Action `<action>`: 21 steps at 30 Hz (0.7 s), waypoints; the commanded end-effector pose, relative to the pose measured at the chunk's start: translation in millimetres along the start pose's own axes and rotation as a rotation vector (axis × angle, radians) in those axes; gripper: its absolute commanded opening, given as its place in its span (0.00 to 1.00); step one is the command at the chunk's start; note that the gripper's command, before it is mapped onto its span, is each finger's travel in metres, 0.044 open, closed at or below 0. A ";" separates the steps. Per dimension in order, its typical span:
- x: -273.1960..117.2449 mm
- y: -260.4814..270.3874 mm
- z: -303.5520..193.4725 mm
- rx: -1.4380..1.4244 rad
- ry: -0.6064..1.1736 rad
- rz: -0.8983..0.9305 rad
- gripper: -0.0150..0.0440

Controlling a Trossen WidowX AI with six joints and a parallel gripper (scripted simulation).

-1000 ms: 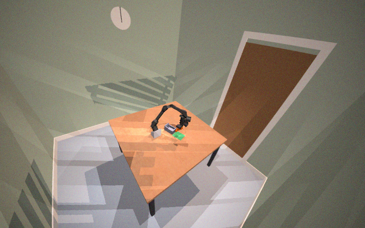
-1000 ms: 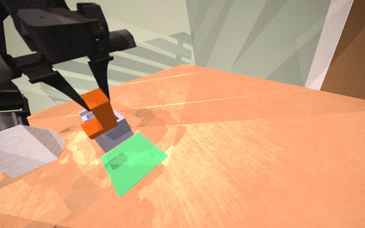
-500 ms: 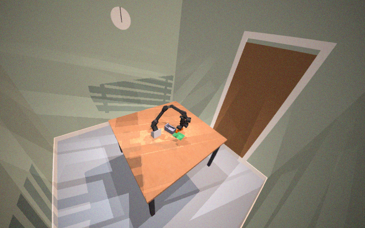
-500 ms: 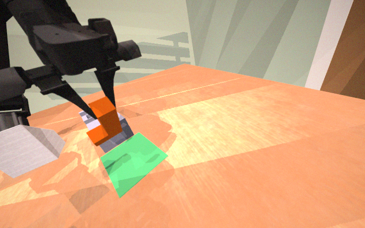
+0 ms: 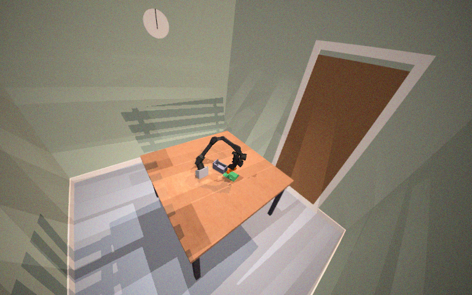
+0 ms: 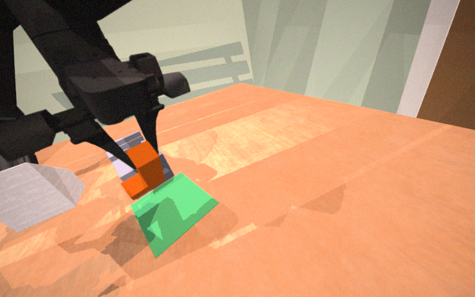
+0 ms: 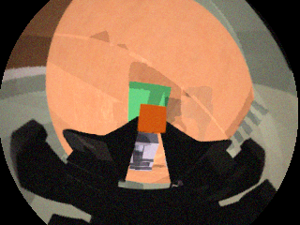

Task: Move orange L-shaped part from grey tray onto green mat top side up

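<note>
The orange part (image 5: 230,170) (image 6: 151,171) (image 7: 152,118) is gripped near its upper end between the two fingers of the black hand (image 5: 232,167) (image 6: 146,159) (image 7: 150,120); it is held upright rather than flat, with its short foot turned out sideways at the bottom, outside the grey tray (image 5: 219,167) (image 6: 167,166) (image 7: 144,152) and close to the near edge of the green mat (image 5: 232,176) (image 6: 178,206) (image 7: 139,98); whether the mat is touched by it cannot be told; the tray and the mat are both carried by the wooden surface (image 5: 222,204) (image 6: 297,224) (image 7: 155,42)
</note>
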State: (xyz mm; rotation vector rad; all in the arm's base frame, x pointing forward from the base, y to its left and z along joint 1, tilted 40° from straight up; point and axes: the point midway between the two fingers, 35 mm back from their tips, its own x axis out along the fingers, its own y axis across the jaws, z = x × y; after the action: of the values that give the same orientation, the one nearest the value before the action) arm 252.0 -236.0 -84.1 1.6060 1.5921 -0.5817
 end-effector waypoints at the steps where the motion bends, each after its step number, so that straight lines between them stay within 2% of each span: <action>1: 8.3 -0.6 -1.6 0.008 0.007 0.004 0.25; 21: 38.4 -0.4 -2.3 0.007 0.008 0.005 0.25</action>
State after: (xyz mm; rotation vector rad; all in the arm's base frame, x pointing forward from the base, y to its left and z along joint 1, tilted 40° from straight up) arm 255.9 -214.9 -109.8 1.6068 1.5928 -0.5795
